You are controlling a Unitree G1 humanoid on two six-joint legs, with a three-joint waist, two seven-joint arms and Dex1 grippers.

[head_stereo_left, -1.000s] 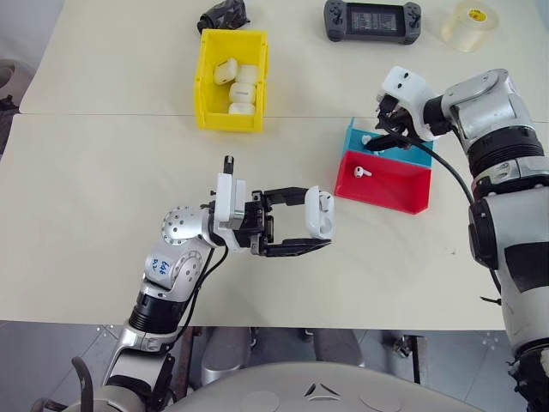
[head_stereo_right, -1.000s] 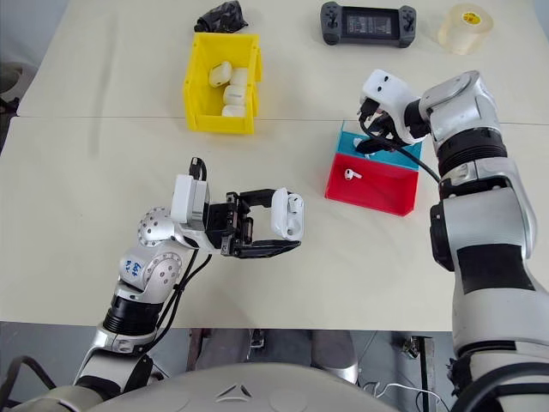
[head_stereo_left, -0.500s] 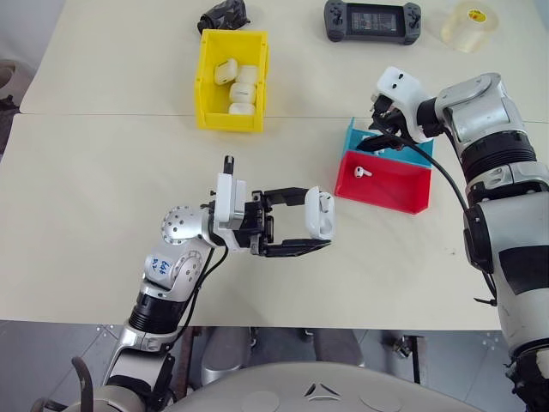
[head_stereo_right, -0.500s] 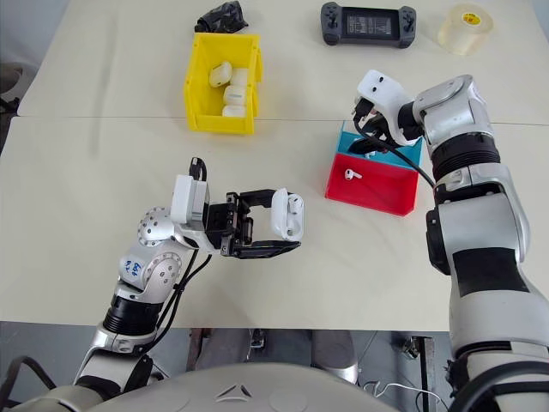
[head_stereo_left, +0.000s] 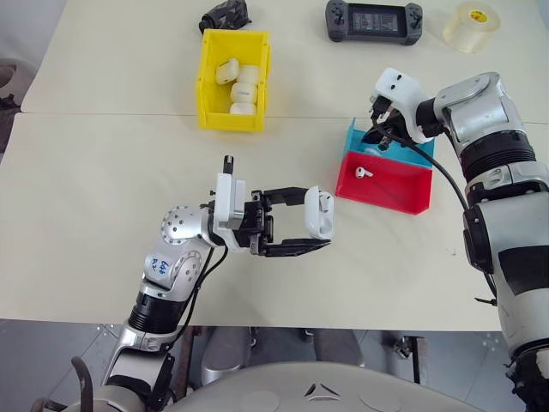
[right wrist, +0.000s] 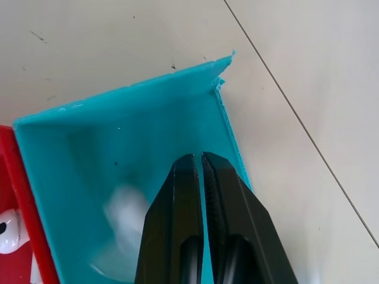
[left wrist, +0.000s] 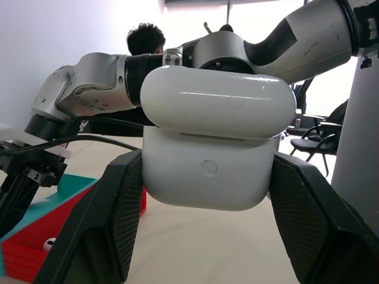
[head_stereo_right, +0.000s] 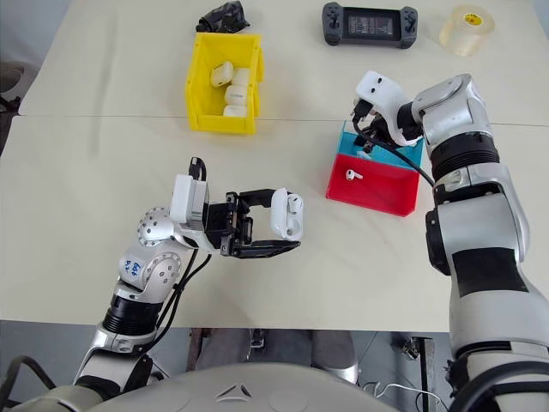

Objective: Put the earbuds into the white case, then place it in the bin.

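Reopen the right tool (right wrist: 201, 158), pressed together seemingly on nothing inside the blue tray (right wrist: 89, 136); straddle the blurred earbud (right wrist: 124, 213) there. Keep the left tool (head_stereo_left: 322, 219) clamped on the white case (left wrist: 216, 142).

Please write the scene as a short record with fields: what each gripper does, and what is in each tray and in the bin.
left gripper: shut on white case, lid partly open
right gripper: shut, over blue tray; nothing seen between its fingers
blue tray: blurred white thing, cannot tell what
red tray: one earbud
yellow bin: several white cases
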